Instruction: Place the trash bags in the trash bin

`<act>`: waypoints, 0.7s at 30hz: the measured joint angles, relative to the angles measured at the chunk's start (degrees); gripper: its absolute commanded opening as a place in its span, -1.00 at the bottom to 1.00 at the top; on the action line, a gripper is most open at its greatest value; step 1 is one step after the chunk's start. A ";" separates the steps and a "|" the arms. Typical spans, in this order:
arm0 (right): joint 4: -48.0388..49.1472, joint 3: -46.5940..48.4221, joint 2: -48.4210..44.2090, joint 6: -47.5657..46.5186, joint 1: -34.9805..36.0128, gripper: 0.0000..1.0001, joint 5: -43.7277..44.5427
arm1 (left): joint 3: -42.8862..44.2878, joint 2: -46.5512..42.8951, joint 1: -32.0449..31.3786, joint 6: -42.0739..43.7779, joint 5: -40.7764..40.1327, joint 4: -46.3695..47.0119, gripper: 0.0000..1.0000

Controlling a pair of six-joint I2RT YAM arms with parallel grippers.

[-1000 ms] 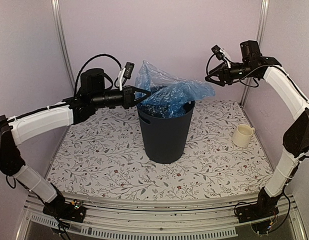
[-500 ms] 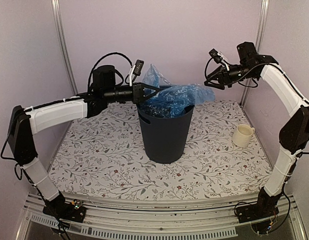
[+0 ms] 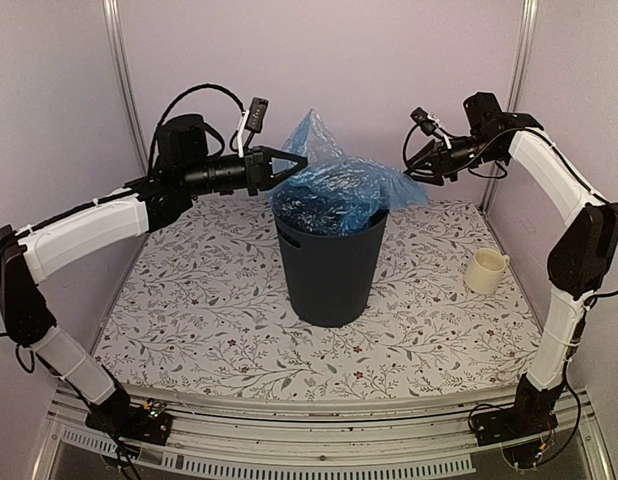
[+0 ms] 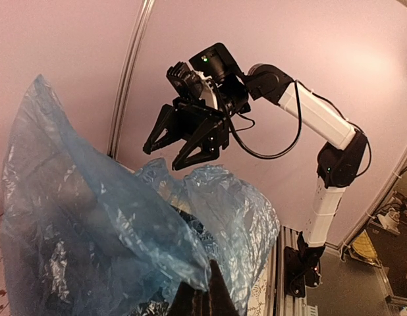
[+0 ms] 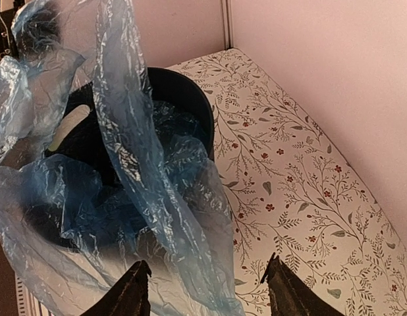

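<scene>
Over floral table (image 3: 189, 300), left tool (image 3: 299, 161) pinches trash bags (image 3: 341, 186).

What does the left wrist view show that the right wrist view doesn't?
Only the left wrist view shows the right gripper from outside, jaws open near the trash bag, with the right arm behind it. Only the right wrist view looks down into the trash bin, with part of the bag lying inside it. Both show the crinkled, translucent light-blue bag.
</scene>
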 measured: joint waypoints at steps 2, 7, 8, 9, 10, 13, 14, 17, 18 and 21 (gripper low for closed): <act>-0.72 0.02 0.07 -0.50 0.00 -0.01 -1.11 | -0.17 -0.85 0.04 0.37 -0.39 -0.72 -1.00; -2.14 0.13 0.07 -1.36 0.48 -0.36 -3.43 | -0.79 -2.69 0.11 1.44 -1.27 -3.69 -1.00; -2.45 0.13 0.07 -1.31 0.66 -0.36 -3.89 | -0.94 -3.10 0.13 1.68 -1.53 -4.33 -1.00; -2.45 0.13 0.07 -1.42 0.81 -0.34 -4.00 | -1.14 -3.63 0.17 1.90 -1.88 -5.01 -1.00; -2.54 0.13 0.07 -1.27 1.01 -0.24 -4.15 | -1.42 -4.13 0.22 2.16 -2.14 -5.53 -1.00; -2.71 0.13 0.07 -1.03 1.77 -0.13 -4.22 | -2.54 -5.75 0.50 2.71 -2.71 -6.62 -1.00; -2.62 0.13 0.07 -0.98 1.99 -0.15 -4.17 | -2.86 -6.27 0.63 2.78 -2.84 -6.97 -1.00; -2.49 0.13 0.07 -0.39 2.80 -0.27 -3.91 | -3.78 -7.65 0.98 2.97 -3.56 -7.76 -1.00; -2.36 0.13 0.07 -0.24 2.97 -0.32 -3.87 | -4.02 -8.00 1.07 3.10 -3.65 -7.80 -1.00; -1.97 0.26 0.07 0.39 3.56 -0.52 -3.65 | -4.72 -9.05 1.33 3.32 -4.04 -8.52 -1.00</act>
